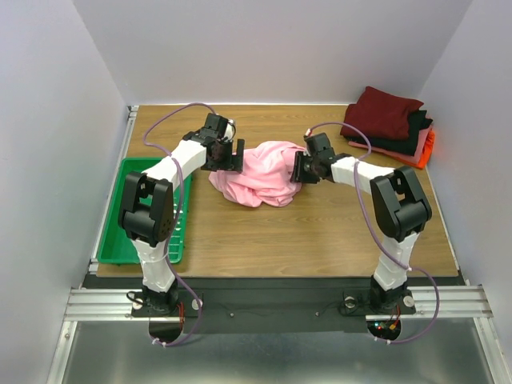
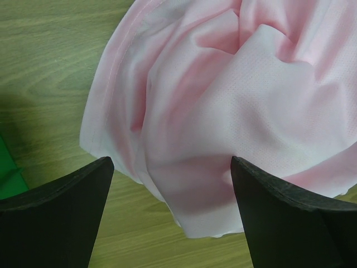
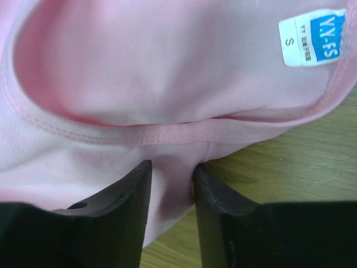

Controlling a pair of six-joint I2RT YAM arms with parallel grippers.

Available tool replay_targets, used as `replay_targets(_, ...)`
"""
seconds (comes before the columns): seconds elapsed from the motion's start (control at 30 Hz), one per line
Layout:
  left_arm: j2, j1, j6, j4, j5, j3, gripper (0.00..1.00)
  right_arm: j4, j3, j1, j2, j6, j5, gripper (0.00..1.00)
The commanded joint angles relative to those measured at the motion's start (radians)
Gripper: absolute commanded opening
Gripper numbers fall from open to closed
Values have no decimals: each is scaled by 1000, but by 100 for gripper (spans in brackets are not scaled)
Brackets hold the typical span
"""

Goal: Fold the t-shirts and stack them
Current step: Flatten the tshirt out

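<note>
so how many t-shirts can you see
5. A crumpled pink shirt lies in the middle, pinched by the right gripper. Four folded ones are stacked at the far right corner: dark red shirt on top, black shirt beneath, then a pink shirt, orange-red shirt lowest. The stack may hide more.

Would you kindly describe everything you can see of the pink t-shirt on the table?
The pink t-shirt is light pink, a fine mesh-like knit, lying crumpled and unfolded in a heap at the middle of the table. Its stitched collar shows, with a blue-and-white size label marked S inside. The right gripper pinches cloth just below the collar; the left gripper is open over the opposite edge, not gripping it.
</note>
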Motion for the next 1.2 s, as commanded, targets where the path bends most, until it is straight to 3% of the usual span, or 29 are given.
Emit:
replay_targets(0.0, -22, 13, 15, 8, -39, 17, 99, 15, 75, 6, -5, -1, -21, 12)
replay_targets(0.03, -27, 16, 18, 14, -39, 20, 98, 5, 80, 6, -17, 2, -1, 1)
replay_targets(0.23, -54, 25, 67, 28, -65, 54, 99, -136, 155, 4, -144, 0, 102, 0)
replay_targets(0.43, -54, 34, 104, 40, -74, 62, 99, -314, 273, 3, -322, -5, 391, 0)
replay_targets(0.6, -79, 34, 162, 81, -27, 16, 99, -378, 394, 1, -373, -24, 528, 0)
replay_targets(0.9, -125, 28, 219, 129, 280, -61, 99, -398, 545, -28, -197, -57, 600, 0)
replay_targets(1.17, -47, -1, 228, 106, 481, -33, 99, -394, 736, -75, 107, -44, 550, 0)
